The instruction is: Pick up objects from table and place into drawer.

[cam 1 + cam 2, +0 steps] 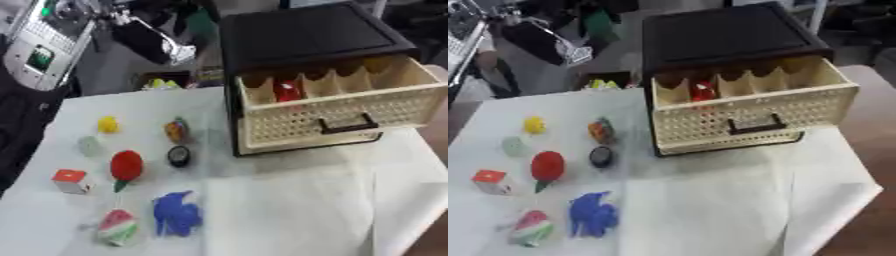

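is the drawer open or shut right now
Open: the cream drawer is pulled out of its black cabinet, dividers exposed, with a red object in one compartment.

Cream drawer (337, 112); blue toy (178, 213)

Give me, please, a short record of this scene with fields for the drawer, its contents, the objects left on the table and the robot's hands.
drawer: cream perforated drawer pulled open from a black cabinet, divided into compartments
drawer contents: one red item in the second compartment from the left
on table, left of the cabinet: yellow piece, pale green piece, multicoloured piece, small black round object, red strawberry-like toy, red and white cube, blue toy, watermelon-slice toy
surface: white cloth
hands: left in view at the top left
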You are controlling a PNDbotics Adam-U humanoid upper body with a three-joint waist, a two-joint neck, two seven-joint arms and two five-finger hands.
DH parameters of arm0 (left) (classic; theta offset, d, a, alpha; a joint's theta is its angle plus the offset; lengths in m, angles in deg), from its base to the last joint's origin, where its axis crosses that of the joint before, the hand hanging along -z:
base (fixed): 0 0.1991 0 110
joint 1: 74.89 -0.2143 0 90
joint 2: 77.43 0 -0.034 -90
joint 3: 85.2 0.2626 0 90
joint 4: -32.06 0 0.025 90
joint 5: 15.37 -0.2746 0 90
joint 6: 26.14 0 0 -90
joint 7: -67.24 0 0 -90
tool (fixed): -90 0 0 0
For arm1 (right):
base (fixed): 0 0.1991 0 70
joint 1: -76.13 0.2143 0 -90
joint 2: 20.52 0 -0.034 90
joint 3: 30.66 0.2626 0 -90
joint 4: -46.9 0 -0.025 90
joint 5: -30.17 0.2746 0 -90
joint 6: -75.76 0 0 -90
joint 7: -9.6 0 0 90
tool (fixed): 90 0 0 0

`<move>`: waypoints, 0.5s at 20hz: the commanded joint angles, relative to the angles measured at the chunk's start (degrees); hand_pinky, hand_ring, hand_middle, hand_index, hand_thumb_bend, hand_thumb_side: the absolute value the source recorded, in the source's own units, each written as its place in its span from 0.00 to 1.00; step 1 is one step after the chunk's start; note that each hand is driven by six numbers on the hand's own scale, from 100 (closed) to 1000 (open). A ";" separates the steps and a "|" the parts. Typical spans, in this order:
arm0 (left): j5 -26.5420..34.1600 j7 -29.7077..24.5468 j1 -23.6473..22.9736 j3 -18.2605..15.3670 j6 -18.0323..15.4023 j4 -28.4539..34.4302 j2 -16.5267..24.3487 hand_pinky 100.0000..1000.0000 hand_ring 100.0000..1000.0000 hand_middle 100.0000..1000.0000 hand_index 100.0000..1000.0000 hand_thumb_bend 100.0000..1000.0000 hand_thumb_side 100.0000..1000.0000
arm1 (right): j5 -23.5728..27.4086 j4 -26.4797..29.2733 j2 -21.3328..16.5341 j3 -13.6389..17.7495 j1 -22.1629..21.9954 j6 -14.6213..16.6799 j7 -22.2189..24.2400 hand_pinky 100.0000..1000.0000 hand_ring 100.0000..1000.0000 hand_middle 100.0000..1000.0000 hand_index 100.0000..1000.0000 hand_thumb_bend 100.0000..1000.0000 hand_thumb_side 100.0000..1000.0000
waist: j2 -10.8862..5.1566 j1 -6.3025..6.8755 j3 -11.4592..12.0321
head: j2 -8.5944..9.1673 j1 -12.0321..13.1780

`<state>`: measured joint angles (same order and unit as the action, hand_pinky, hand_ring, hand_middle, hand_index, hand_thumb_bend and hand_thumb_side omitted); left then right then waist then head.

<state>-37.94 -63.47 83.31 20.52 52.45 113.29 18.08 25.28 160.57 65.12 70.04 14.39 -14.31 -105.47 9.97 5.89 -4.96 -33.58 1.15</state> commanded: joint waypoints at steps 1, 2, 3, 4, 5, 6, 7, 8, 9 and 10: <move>0.70 -0.47 1.77 0.01 0.26 1.65 -0.52 0.10 0.37 0.26 0.72 0.00 0.17 | 0.40 0.93 -0.47 -0.05 1.08 -0.07 0.38 0.29 0.43 0.41 0.71 0.00 0.56 | -1.05 -0.28 -0.09 | 0.83 0.06; 0.80 -0.52 1.92 0.11 0.29 1.85 -0.91 0.10 0.37 0.26 0.72 0.00 0.17 | 0.44 0.93 -0.39 -0.08 1.14 -0.12 0.43 0.29 0.43 0.41 0.71 0.00 0.55 | -1.09 -0.19 -0.16 | 0.92 0.11; 0.93 -0.56 2.05 0.19 0.32 2.04 -1.26 0.10 0.37 0.26 0.72 0.00 0.17 | 0.47 0.93 -0.31 -0.10 1.20 -0.16 0.48 0.29 0.43 0.41 0.71 0.00 0.55 | -1.13 -0.10 -0.23 | 0.98 0.16; 1.06 -0.57 2.17 0.25 0.37 2.22 -1.62 0.10 0.37 0.26 0.72 0.00 0.17 | 0.49 0.93 -0.22 -0.12 1.25 -0.21 0.50 0.29 0.43 0.41 0.71 0.00 0.55 | -1.18 -0.02 -0.31 | 1.02 0.22; 1.13 -0.55 2.28 0.31 0.45 2.34 -1.96 0.10 0.37 0.26 0.72 0.00 0.17 | 0.51 0.93 -0.14 -0.13 1.31 -0.26 0.51 0.29 0.43 0.41 0.71 0.00 0.55 | -1.21 0.04 -0.39 | 1.04 0.25; 1.15 -0.53 2.36 0.42 0.52 2.42 -2.27 0.10 0.37 0.26 0.72 0.00 0.17 | 0.52 0.93 -0.08 -0.16 1.37 -0.30 0.51 0.29 0.44 0.41 0.71 0.00 0.55 | -1.24 0.09 -0.50 | 1.04 0.27; 1.11 -0.49 2.42 0.53 0.55 2.45 -2.51 0.10 0.37 0.26 0.72 0.00 0.17 | 0.53 0.93 -0.03 -0.19 1.44 -0.32 0.52 0.29 0.44 0.41 0.71 0.00 0.55 | -1.26 0.13 -0.59 | 1.03 0.27; 1.02 -0.44 2.45 0.64 0.59 2.42 -2.79 0.10 0.37 0.26 0.72 0.00 0.17 | 0.54 0.93 0.00 -0.20 1.51 -0.32 0.50 0.30 0.44 0.41 0.71 0.00 0.55 | -1.27 0.16 -0.75 | 1.04 0.23; 0.83 -0.38 2.46 0.82 0.60 2.32 -3.07 0.10 0.37 0.26 0.72 0.00 0.17 | 0.54 0.93 0.03 -0.22 1.60 -0.32 0.48 0.30 0.44 0.41 0.71 0.00 0.55 | -1.27 0.19 -0.95 | 1.03 0.19; 0.59 -0.31 2.45 1.00 0.56 2.18 -3.30 0.10 0.37 0.26 0.72 0.00 0.17 | 0.55 0.93 0.06 -0.24 1.66 -0.31 0.46 0.30 0.44 0.41 0.71 0.00 0.55 | -1.26 0.22 -1.14 | 1.03 0.20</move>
<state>-37.19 -63.92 84.21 21.68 52.88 114.87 14.38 25.52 160.57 65.69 69.85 14.99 -14.67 -105.09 9.86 6.44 -6.18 -33.11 1.24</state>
